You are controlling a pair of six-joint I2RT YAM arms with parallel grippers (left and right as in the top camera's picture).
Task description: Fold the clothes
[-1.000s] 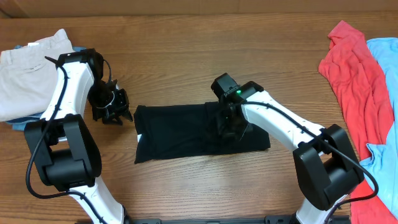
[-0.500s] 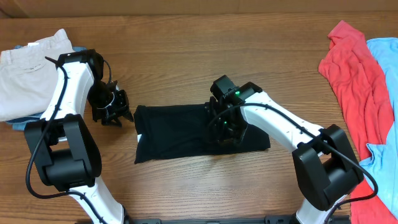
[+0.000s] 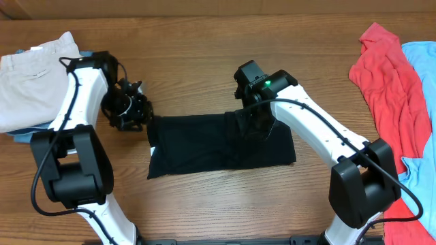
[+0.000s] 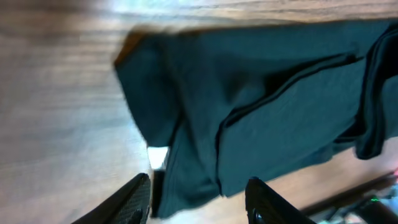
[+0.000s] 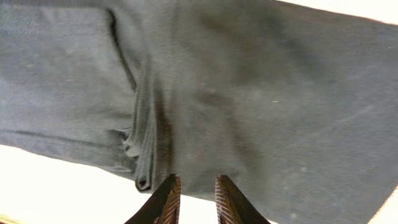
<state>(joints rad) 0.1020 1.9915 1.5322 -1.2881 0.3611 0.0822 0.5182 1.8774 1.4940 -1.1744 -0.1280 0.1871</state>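
The black garment (image 3: pixel 204 146) lies flat on the wooden table (image 3: pixel 204 54), near the middle of the scene, as a wide band with its long sides running left to right. Your left wrist view shows layers of it lying over one another, with a small white label (image 4: pixel 157 155) at its left edge. Your left gripper (image 3: pixel 131 112) hangs just beside the garment's far left corner. In the wrist view its two fingers stand well apart with nothing between them, so that pincer is released, and the cloth lies below it. Your right gripper (image 3: pixel 251 126) is over the garment, right of its middle and toward the far edge. In the right wrist view its fingers (image 5: pixel 166 199) are close together with only a narrow gap, pointing at a ridge of bunched fabric. You cannot tell from these views whether any cloth is pinched there. At the far left of the table sits a pair of beige trousers (image 3: pixel 30 75), lying on top of blue denim (image 3: pixel 24 136) that shows at the near edge. At the far right lies a coral-red garment (image 3: pixel 385 75), with a light blue garment (image 3: pixel 419 102) touching its right side.
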